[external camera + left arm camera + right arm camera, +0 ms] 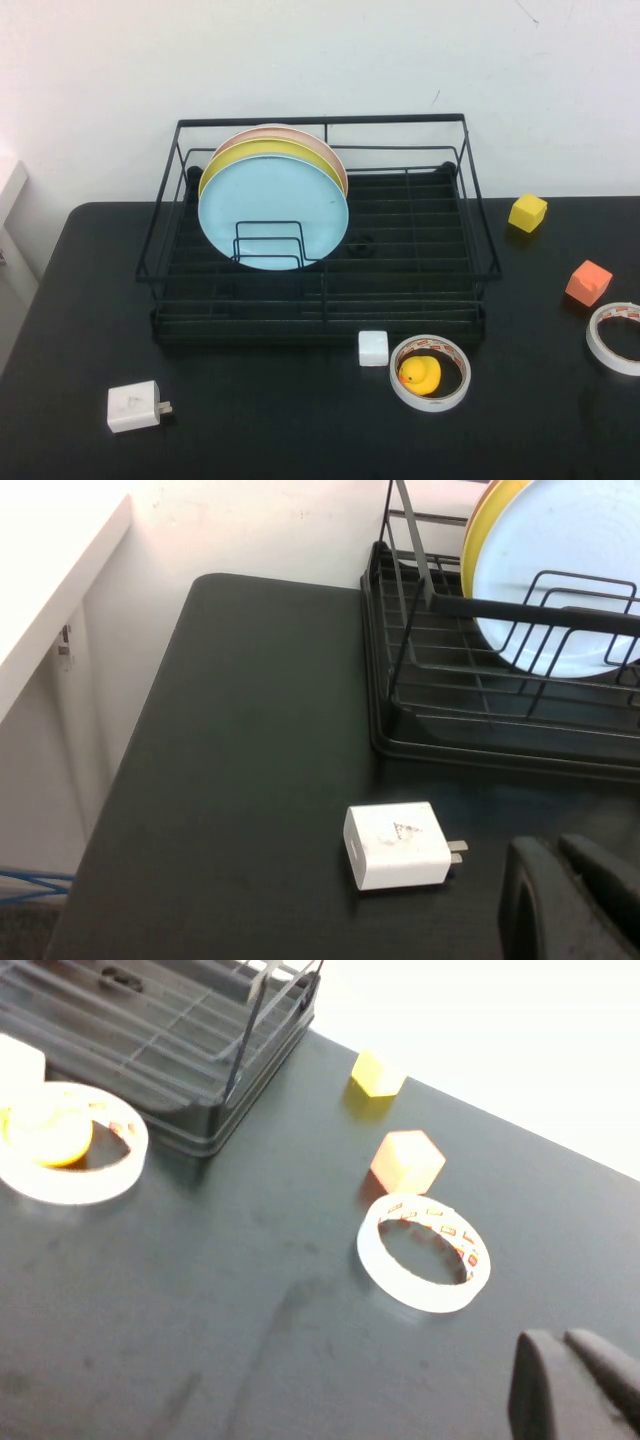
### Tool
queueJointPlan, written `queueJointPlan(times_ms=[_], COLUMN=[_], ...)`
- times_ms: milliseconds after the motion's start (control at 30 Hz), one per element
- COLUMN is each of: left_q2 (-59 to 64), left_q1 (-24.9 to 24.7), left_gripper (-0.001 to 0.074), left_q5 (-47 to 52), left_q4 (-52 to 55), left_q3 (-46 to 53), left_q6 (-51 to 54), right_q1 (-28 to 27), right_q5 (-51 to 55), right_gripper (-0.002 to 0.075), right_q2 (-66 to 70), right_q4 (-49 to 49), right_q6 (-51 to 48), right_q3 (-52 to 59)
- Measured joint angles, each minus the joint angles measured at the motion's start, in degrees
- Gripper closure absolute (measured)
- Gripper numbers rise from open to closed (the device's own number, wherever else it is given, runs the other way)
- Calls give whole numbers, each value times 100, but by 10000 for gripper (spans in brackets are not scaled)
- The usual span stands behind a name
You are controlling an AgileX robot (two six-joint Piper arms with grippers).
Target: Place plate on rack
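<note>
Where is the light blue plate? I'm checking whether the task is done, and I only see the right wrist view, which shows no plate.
Observer: The plate stands upright in the left part of the rack, between wire dividers.
Operator: My right tool is shut and empty, above the table beside the tape ring. What about the left?
Observer: The left tool is shut and empty too, above the table near a white charger, apart from the rack.
Operator: Is anything else in the rack?
Observer: A yellow plate stands right behind the blue one, with a pale pink plate behind that.
</note>
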Motion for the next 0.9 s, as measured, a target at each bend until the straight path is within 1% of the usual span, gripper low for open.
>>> queueJointPlan(times_ms=[100,267,467,533,900], left_q2=[0,0,0,0,0], left_q1=[0,0,0,0,0], left_gripper=[737,737,737,737,738], left_q5=[0,0,0,0,0], left_q4=[0,0,0,0,0], left_q3=[0,0,0,0,0], left_q6=[0,0,0,0,0], right_q1=[0,0,0,0,0], right_q5=[-88,-151,-199,-199,-199], right_gripper=[728,728,728,728,728], right_q2=[0,0,0,0,0], right_q4=[0,-89,-923,-1074,-1194], right_q6=[225,958,2301,2514,2665], right_q3=[20,34,34,34,34])
